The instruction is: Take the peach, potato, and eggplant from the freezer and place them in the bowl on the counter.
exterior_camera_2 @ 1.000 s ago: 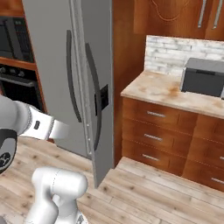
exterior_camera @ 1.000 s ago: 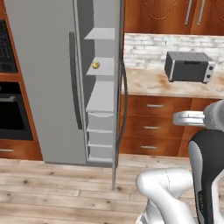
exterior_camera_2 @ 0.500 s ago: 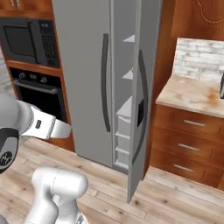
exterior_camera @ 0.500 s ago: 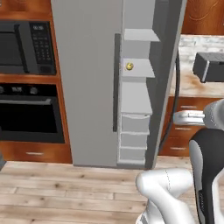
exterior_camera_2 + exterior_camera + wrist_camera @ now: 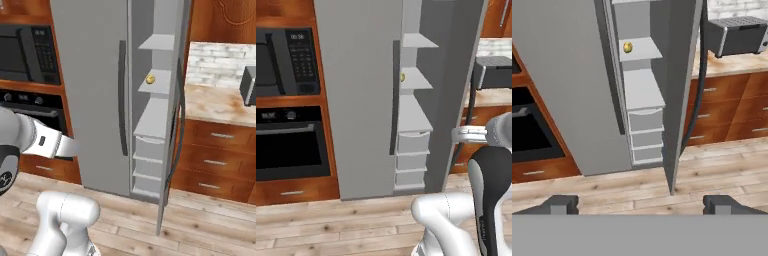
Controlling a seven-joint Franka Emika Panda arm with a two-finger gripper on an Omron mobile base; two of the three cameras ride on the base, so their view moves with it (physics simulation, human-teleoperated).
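Claw (image 5: 640, 205) wide, holding nothing. The base has swung round to face the open freezer (image 5: 95, 75) squarely (counter now off right). Potato (image 5: 627, 47) sits on a middle shelf, well beyond reach; approach required.

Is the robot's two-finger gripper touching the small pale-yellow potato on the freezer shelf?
Apart. In the hand view the open gripper hangs over wooden floor, well short of the potato on its pale shelf.
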